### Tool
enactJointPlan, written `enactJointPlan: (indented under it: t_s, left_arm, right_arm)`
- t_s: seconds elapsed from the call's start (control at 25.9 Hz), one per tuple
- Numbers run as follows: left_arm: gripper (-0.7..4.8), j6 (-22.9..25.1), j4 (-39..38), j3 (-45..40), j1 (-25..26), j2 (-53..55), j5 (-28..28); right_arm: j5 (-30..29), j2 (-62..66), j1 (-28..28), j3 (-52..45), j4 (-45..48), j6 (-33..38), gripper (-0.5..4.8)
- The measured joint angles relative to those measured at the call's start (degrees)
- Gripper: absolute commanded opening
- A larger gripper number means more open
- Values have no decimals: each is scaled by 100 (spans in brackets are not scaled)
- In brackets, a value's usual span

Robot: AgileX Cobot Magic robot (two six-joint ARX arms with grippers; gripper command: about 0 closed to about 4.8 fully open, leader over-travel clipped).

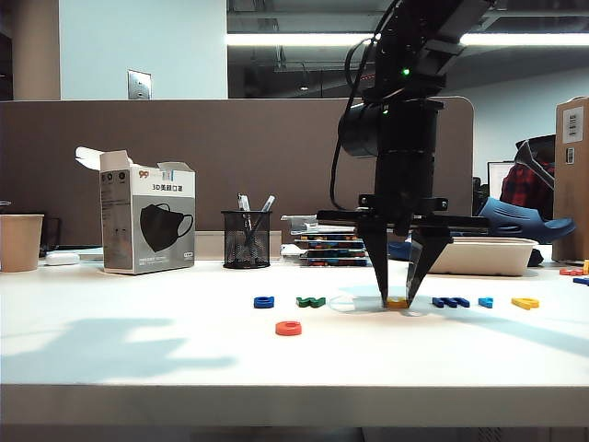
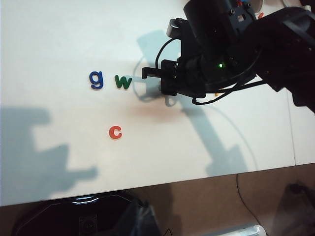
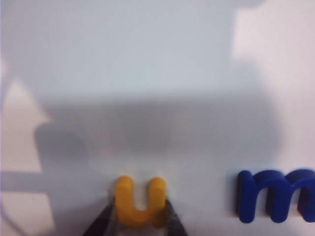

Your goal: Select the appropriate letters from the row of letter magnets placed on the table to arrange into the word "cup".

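On the white table (image 1: 138,359) the magnets lie in a row: blue "g" (image 1: 264,301), green "w" (image 1: 311,301), yellow "u" (image 1: 397,302), dark blue "m" (image 1: 451,302), a cyan letter (image 1: 485,302) and a yellow letter (image 1: 525,303). The red-orange "c" (image 1: 288,328) (image 2: 115,132) lies alone in front of the row. My right gripper (image 1: 397,296) (image 3: 140,219) points straight down, its tips on the table, pressed against both sides of the "u" (image 3: 140,204). The "m" (image 3: 275,199) lies just beside it. My left gripper shows only at the bottom edge of the left wrist view.
Along the back stand a paper cup (image 1: 20,241), a mask box (image 1: 147,221), a mesh pen cup (image 1: 246,239), a stack of clear cases and a white tray (image 1: 479,255). The left wrist view looks down on "g" (image 2: 96,78), "w" (image 2: 123,81) and the right arm (image 2: 221,54).
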Motion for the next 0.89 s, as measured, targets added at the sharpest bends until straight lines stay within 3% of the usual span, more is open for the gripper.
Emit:
enactJointPlan:
  t_s: [0.89]
  left_arm:
    - [-5,0,0,0,0,0,2]
  right_arm:
    - [-146,11,0,52,-267,7,103]
